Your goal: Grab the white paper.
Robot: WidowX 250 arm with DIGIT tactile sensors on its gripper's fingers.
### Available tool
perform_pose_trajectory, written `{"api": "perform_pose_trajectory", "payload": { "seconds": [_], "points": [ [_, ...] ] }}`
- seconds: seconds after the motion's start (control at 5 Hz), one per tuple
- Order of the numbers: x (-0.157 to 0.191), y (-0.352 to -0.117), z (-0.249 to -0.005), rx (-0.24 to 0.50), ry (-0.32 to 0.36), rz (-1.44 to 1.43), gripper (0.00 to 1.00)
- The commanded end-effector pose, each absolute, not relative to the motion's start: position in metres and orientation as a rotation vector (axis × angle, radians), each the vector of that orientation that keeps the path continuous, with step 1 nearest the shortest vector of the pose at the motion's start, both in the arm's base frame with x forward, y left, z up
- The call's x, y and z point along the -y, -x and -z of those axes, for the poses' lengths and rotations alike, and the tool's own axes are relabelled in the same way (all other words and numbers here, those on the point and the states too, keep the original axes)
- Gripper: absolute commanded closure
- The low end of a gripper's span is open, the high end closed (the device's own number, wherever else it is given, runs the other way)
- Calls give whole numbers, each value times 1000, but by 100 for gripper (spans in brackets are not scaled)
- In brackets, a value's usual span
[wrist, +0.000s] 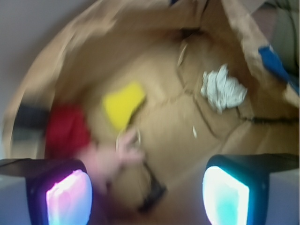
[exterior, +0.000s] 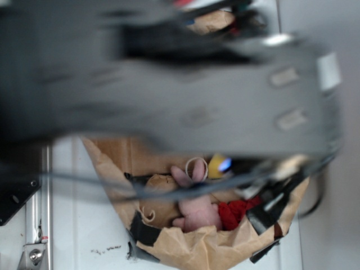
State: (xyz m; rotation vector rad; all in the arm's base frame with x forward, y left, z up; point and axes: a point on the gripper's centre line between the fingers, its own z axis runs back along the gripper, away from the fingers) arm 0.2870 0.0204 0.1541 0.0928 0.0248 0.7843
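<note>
The white paper point(wrist: 222, 89) is a crumpled off-white ball lying on the brown paper floor of the bag point(wrist: 154, 61), at the upper right of the wrist view. My gripper point(wrist: 147, 194) hangs well above and short of it, jaws wide apart with nothing between them; the lit pads point(wrist: 69, 198) glow pink on the left and cyan on the right. In the exterior view the blurred arm point(exterior: 185, 84) fills the upper frame and the white paper is hidden.
A yellow sponge point(wrist: 123, 103), a red cloth point(wrist: 67, 130) and a pink plush bunny point(wrist: 110, 157) lie at the left of the wrist view. A tiny white scrap point(wrist: 195, 132) is near the middle. The bag's walls point(exterior: 185, 247) rise all around.
</note>
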Motion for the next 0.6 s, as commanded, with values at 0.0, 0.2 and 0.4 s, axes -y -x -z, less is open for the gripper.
{"api": "perform_pose_trajectory", "payload": {
  "seconds": [0.0, 0.2, 0.4],
  "points": [
    [-35, -287, -171, 38, -70, -815, 0],
    [-51, -292, -162, 287, -37, -1049, 0],
    [-61, -294, -143, 411, -54, -1092, 0]
  ]
}}
